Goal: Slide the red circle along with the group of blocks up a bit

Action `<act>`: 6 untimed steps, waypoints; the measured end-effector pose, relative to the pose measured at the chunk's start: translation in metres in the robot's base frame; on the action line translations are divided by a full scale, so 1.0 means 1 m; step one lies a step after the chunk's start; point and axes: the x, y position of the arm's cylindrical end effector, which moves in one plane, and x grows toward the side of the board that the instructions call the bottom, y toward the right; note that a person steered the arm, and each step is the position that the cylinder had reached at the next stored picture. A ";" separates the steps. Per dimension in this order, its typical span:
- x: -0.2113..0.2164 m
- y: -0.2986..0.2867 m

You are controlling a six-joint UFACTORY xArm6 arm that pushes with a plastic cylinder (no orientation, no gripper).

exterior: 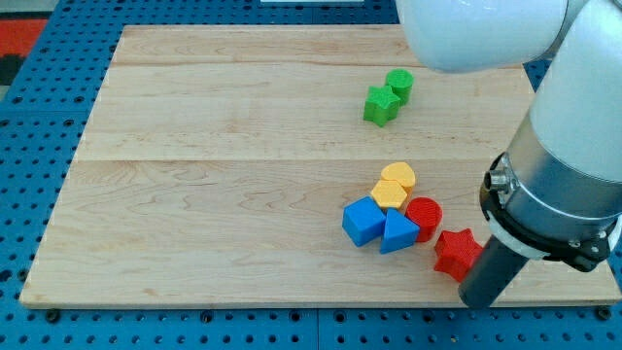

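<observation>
The red circle (424,216) stands at the view's lower right, in a tight group with a yellow rounded block (398,176), a yellow hexagon (389,193), a blue cube (363,221) and a blue triangle (397,231). A red star (457,253) lies just below and right of the red circle. My tip (478,300) is at the red star's lower right side, close to it or touching it; I cannot tell which. It is below and right of the red circle.
A green cylinder (399,85) and a green star (381,105) sit together near the view's top right. The wooden board (194,194) has its bottom edge just below my tip. The arm's white and grey body covers the right edge.
</observation>
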 end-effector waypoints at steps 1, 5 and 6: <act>-0.005 -0.018; -0.063 -0.033; -0.086 -0.049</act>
